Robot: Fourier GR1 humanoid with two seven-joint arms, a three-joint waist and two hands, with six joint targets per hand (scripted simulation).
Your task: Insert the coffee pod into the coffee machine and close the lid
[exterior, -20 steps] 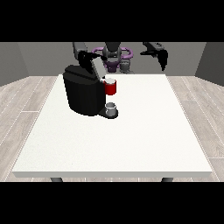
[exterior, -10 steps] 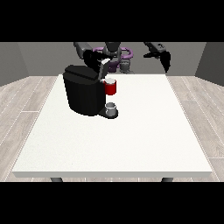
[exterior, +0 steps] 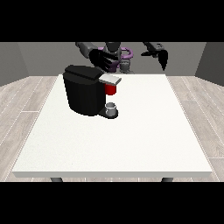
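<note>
Coffee machine (exterior: 85, 89) stands left-far on the bench (exterior: 131, 140); red thing at the machine (exterior: 110, 89) under its lid (exterior: 109, 79); grey thing (exterior: 111, 109) sits on its tray. My hand at the view's left (exterior: 104, 60) hovers above the lid, fingers spread. My hand at the view's right (exterior: 160, 54) hangs high, fingers pointing down, relaxed.

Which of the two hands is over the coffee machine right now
The hand at the view's left, just above the coffee machine; the hand at the view's right hangs off to the side.

coffee machine (exterior: 85, 89) lid (exterior: 109, 79) lowered, now flat
</note>
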